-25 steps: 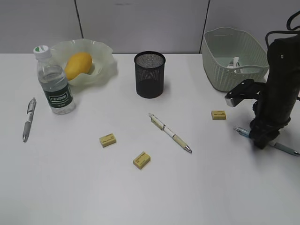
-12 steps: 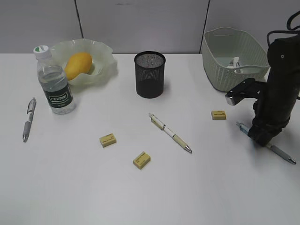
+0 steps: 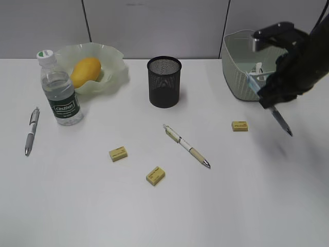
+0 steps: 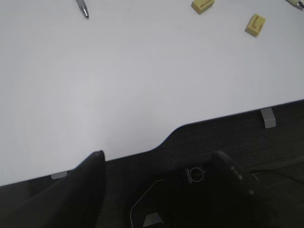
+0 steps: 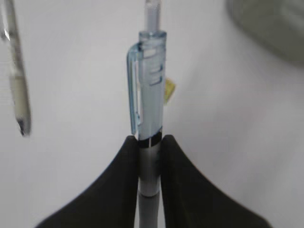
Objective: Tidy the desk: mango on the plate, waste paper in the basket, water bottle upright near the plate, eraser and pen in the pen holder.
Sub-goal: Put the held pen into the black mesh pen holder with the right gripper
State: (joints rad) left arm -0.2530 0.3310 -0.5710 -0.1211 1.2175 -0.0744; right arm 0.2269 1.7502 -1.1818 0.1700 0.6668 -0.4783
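Pale blue and silver, a pen [image 3: 276, 110] hangs in the air at the right of the scene, pinched between the closed fingers [image 5: 124, 185] of the right gripper [image 3: 268, 98]. Its long axis slants: the clip end points up and left toward the basket [image 3: 241, 72], the tip points down and right, clear of the white surface [image 3: 164, 206]. In the right wrist view the blue clip end rises straight out from between the two dark fingers. The right arm [image 3: 303, 62] is raised, reaching in from the right edge, in front of the sage-green basket, which holds a bit of white paper [image 3: 257, 68].

The left gripper [image 4: 161, 190] sits low beyond the near edge of the surface, over dark floor, with its fingers spread apart and nothing between them.

On the surface, a cream pen [image 3: 186, 145] lies diagonally in the middle, tip toward the lower right. A grey pen [image 3: 32, 130] lies at the far left, nearly lengthwise front to back. Three yellow erasers lie flat: one [image 3: 239, 125] near the basket, two [image 3: 118, 153] [image 3: 155, 175] nearer the front. The black mesh pen holder [image 3: 164, 82] stands upright at centre back. The water bottle [image 3: 59, 92] stands upright just beside the wavy green plate [image 3: 115, 67], and the mango [image 3: 85, 71] rests on the plate, long axis tilted up to the right.
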